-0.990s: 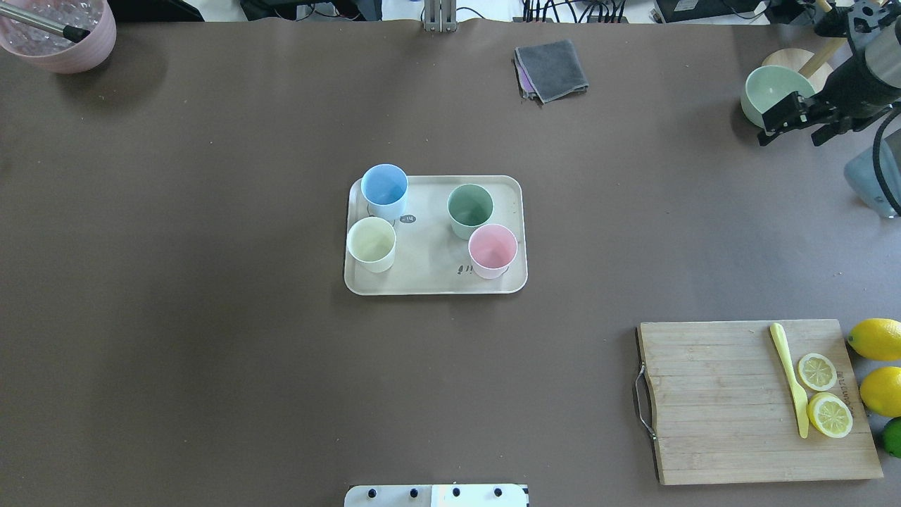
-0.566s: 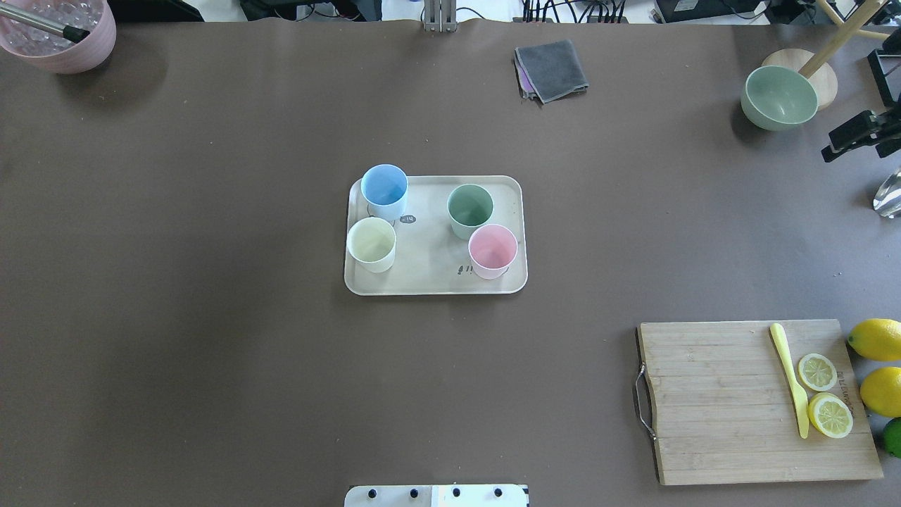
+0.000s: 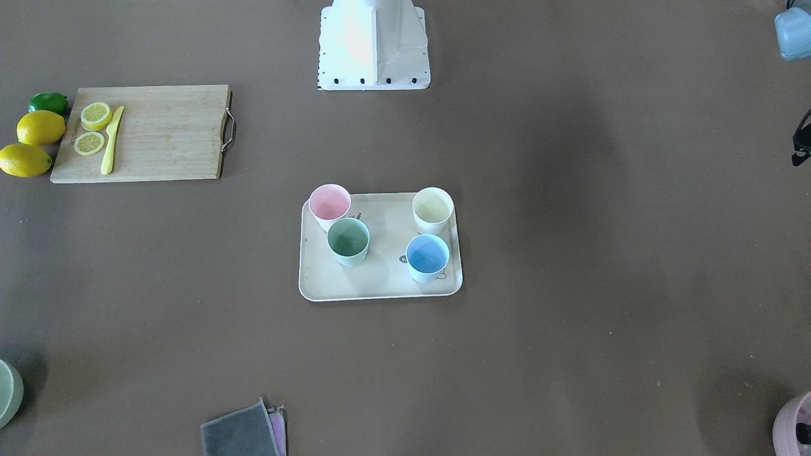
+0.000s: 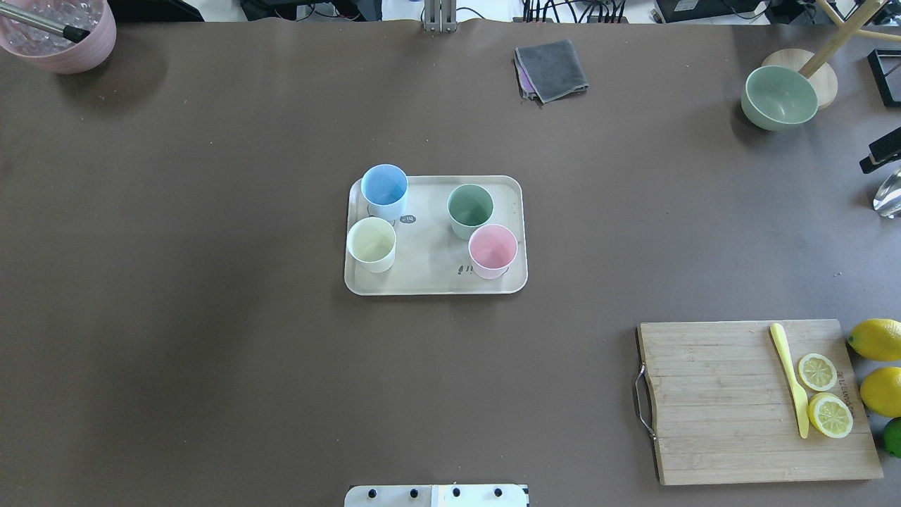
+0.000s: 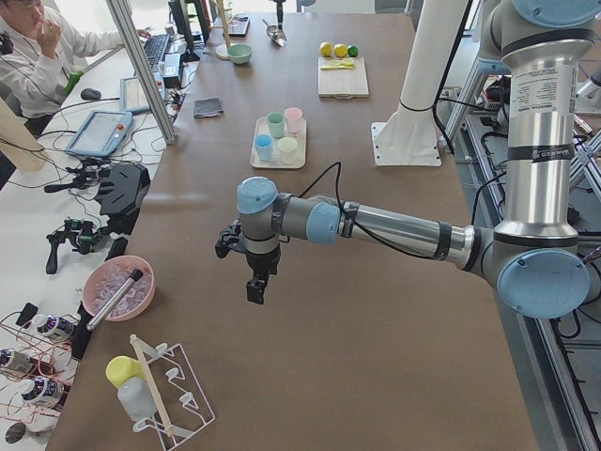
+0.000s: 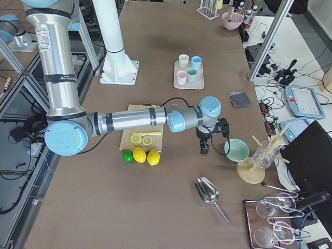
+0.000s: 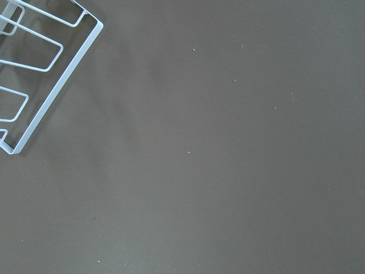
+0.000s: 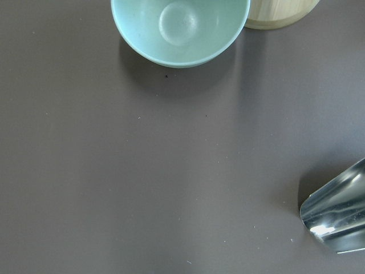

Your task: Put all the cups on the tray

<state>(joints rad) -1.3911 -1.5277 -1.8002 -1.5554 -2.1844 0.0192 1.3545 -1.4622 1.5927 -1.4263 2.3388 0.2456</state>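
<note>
The cream tray (image 4: 429,264) lies mid-table, also in the front view (image 3: 380,282). All four cups stand upright on it: blue (image 4: 384,186), cream-white (image 4: 371,241), sage green (image 4: 470,205) and pink (image 4: 493,248). My right gripper (image 6: 212,141) hangs over the table far to the right, beside the green bowl; only a black sliver shows at the overhead view's edge (image 4: 883,151). My left gripper (image 5: 248,274) hangs over bare table far to the left. Both hold nothing that I can see. Both are open.
A wooden cutting board (image 4: 711,401) with lemon slices and a yellow knife lies front right, whole lemons (image 4: 876,338) beside it. A green bowl (image 4: 779,95), grey cloth (image 4: 552,69) and pink bowl (image 4: 60,39) sit along the far edge. A metal scoop (image 6: 207,192) lies right; a wire rack (image 7: 34,57) left.
My right arm has pulled back from in front of the green bowl to the right, almost out of the overhead view. The tray and cups have not moved.
</note>
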